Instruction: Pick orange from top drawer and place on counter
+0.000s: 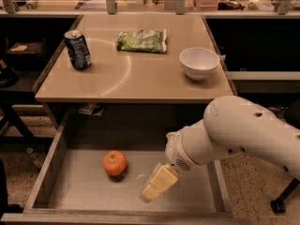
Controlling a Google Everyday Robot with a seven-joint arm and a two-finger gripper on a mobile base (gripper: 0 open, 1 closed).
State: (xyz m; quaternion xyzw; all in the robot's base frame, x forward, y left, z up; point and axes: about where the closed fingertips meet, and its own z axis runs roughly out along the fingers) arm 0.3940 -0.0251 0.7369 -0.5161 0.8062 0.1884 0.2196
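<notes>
round bright-orange orange [115, 163] rests on the scuffed grey top drawer [79, 191] floor. gripper [158, 185]: beside it, not touching; closure cannot be determined.

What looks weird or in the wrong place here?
The orange lies alone in the open top drawer, a funny spot for fruit. The gripper hangs over the drawer, right of the orange, not touching it. On the counter, the soda can, green bag and bowl sit tidy; nothing looks spilled or broken.
</notes>
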